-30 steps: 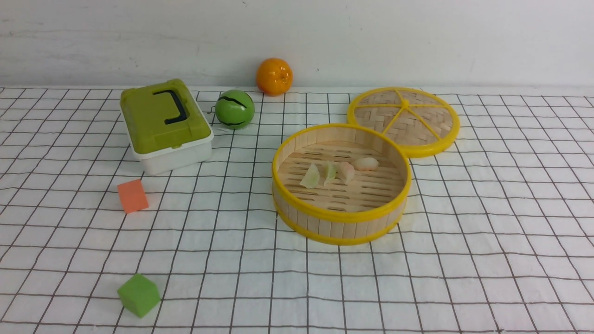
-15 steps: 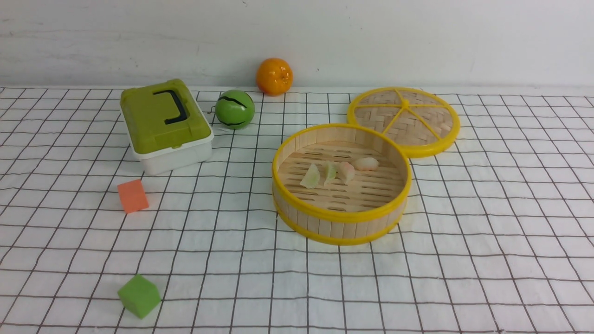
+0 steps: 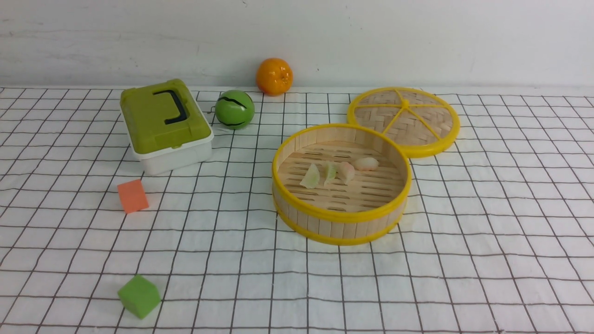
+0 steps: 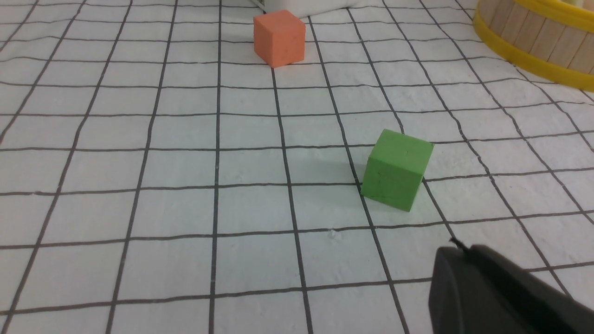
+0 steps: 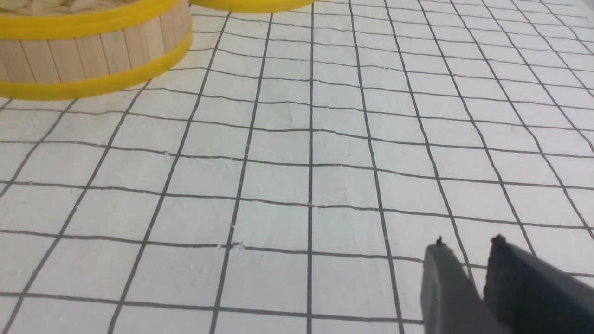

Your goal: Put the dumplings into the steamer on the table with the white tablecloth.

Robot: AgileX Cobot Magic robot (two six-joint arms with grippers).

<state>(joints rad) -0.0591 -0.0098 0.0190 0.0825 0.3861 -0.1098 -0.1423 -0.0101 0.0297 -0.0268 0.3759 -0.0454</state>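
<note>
Several dumplings lie together inside the steamer (image 3: 341,215), two pale green-white ones (image 3: 310,176) beside two pale pink-white ones (image 3: 346,171). The steamer stands right of centre on the table's white tablecloth (image 3: 487,232). Neither arm appears in the front view. My left gripper (image 4: 457,248) is shut and empty above the cloth, near a green cube (image 4: 396,170), with the steamer's wall (image 4: 533,41) off to one side. My right gripper (image 5: 468,243) hovers over bare cloth, its fingertips slightly apart with nothing between them. The steamer's wall (image 5: 93,51) is well away from it.
The woven lid (image 3: 403,118) lies flat beside the steamer's far right rim. A green-lidded white box (image 3: 164,125), a green ball (image 3: 235,109) and an orange (image 3: 274,76) stand at the back. An orange cube (image 3: 132,195) and the green cube (image 3: 138,295) lie at front left.
</note>
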